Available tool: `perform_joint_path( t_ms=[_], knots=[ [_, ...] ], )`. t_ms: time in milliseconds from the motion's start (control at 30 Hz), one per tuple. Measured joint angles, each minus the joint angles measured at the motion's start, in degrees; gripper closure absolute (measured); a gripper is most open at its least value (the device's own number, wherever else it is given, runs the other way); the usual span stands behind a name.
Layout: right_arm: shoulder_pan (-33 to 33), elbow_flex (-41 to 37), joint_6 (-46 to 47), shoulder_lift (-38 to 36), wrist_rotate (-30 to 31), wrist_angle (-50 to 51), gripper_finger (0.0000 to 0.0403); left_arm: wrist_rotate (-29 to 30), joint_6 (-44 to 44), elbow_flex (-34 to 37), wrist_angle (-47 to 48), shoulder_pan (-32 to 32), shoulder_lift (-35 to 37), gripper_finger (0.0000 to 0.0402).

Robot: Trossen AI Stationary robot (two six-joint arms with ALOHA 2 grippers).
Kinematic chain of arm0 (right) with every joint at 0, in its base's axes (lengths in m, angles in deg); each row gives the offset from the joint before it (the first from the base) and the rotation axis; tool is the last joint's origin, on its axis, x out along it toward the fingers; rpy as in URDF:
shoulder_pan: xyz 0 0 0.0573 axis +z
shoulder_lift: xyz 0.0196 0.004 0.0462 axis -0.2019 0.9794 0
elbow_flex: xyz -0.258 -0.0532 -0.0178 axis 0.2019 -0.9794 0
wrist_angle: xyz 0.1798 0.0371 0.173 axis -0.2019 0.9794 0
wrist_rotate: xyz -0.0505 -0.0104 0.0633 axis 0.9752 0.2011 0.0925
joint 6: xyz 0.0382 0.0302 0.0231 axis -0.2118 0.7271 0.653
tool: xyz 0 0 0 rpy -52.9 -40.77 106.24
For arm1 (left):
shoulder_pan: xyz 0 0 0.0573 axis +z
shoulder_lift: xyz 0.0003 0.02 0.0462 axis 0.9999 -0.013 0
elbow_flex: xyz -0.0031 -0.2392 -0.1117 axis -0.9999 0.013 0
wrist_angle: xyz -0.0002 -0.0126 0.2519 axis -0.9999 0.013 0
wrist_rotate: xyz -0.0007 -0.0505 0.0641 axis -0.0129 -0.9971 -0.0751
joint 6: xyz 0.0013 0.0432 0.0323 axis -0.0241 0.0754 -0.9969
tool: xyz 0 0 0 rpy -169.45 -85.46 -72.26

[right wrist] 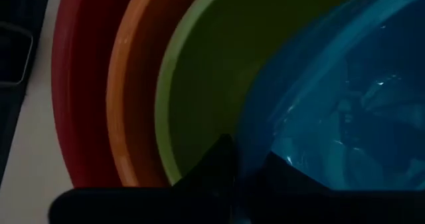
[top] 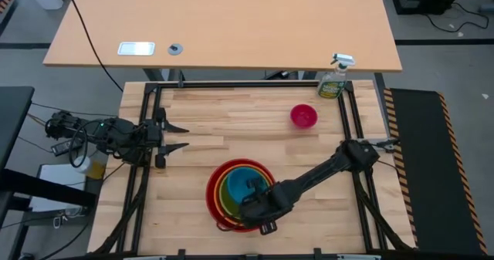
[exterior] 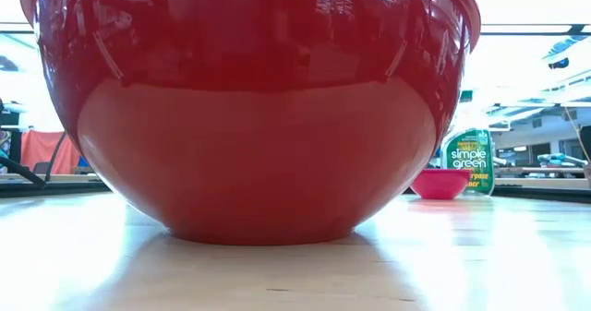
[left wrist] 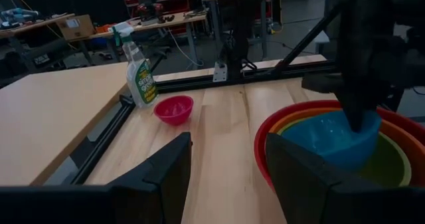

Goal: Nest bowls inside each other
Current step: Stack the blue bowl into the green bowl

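Observation:
A large red bowl point(top: 213, 194) stands on its base near the table's front edge, with an orange bowl point(left wrist: 405, 134) and a lime green bowl point(left wrist: 385, 164) nested in it. My right gripper point(top: 255, 189) is over this stack, shut on a blue bowl point(left wrist: 325, 141) that sits tilted in the green bowl's mouth. The small pink bowl point(top: 303, 116) stands alone at the far right of the table. At the table's left edge my left gripper point(top: 179, 136) waits open, holding nothing. My right gripper pinches the blue bowl's rim point(right wrist: 252, 137), one finger inside the bowl and one outside. The fingers point(left wrist: 358, 117) come from above, pointing steeply down. The bowl is tilted within the green bowl; whether its underside rests on the green bowl I cannot tell.
A green spray bottle point(top: 334, 79) stands at the far right corner, just behind the pink bowl. A black frame rail point(top: 255, 84) borders the wooden table. Bare wood lies between the stack and the pink bowl.

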State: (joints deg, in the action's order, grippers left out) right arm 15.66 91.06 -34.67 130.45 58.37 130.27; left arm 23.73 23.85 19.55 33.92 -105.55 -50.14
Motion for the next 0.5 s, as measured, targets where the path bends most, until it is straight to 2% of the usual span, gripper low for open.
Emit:
perform_joint_path(
  t_ms=[200, 367, 500],
  knots=[
    [-0.48, 7.13, -2.13, 5.78, -3.91, 4.82, 0.0347, 0.01, -0.45, 0.0, 0.0, -0.01, 0.0, 0.0205],
    [-1.62, 7.75, -1.03, 7.52, -8.72, 6.94, 0.0293, 0.01, -0.51, 0.0, 0.0, -0.01, 0.0, 0.0205],
    [-2.69, 7.75, 2.67, 5.88, -10.04, 6.84, 0.0248, 0.01, -1.5, 0.0, 0.0, -0.01, 0.0, 0.0205]
  ],
)
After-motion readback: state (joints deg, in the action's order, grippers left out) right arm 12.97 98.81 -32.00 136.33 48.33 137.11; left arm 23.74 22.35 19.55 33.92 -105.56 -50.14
